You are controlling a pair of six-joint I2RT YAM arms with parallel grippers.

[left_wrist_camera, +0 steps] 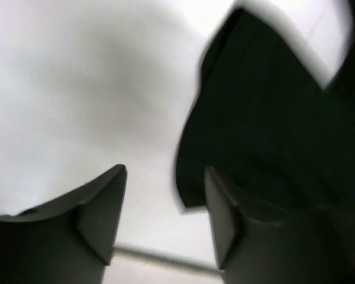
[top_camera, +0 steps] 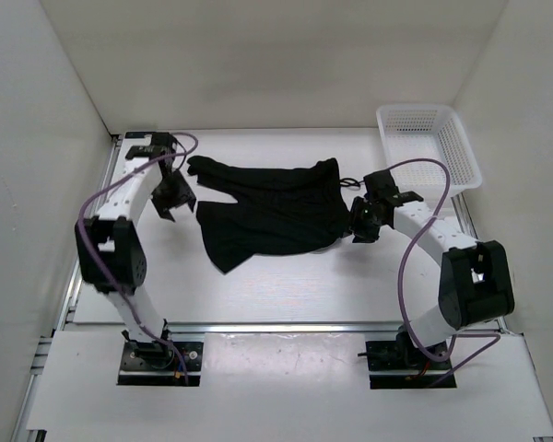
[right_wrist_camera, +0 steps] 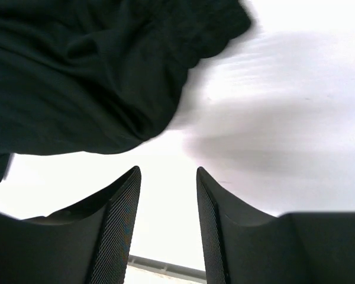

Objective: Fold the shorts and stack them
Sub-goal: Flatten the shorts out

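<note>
The black shorts (top_camera: 272,210) lie spread and rumpled on the white table, between the two arms. A thin drawstring (top_camera: 350,182) trails off their right edge. My left gripper (top_camera: 170,204) is open and empty just left of the shorts' left edge; in the left wrist view its jaws stand apart with the shorts (left_wrist_camera: 272,118) beyond the right finger. My right gripper (top_camera: 362,224) is open and empty just right of the shorts; in the right wrist view the shorts (right_wrist_camera: 89,71) fill the upper left, above the jaws.
A white mesh basket (top_camera: 429,145) stands at the back right corner. White walls close in the table on the left, back and right. An aluminium rail (top_camera: 286,325) runs along the near edge.
</note>
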